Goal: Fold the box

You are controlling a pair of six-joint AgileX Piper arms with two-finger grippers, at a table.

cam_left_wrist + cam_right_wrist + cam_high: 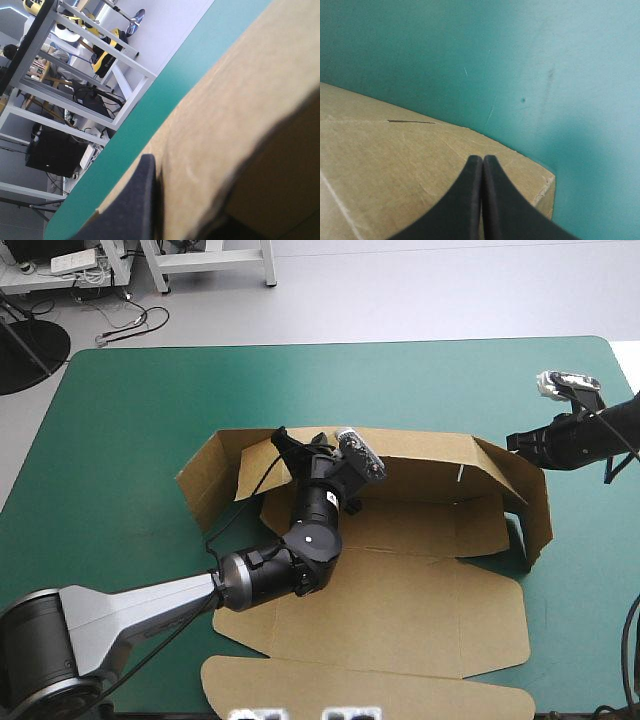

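The brown box (400,620) lies in the middle of the teal-green cover (120,420). Its near part is flat, and its far wall and two side walls stand up. My left gripper (283,438) is at the far wall, toward its left end, and pinches the board tight. One black finger (142,200) presses on it. My right gripper (514,443) is at the far top corner of the right wall. Its fingers (465,200) are squeezed together with nothing between them.

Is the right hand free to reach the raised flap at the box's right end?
Probably yes: the right hand sits unobstructed at the far corner of that flap; the left hand holds the far wall.
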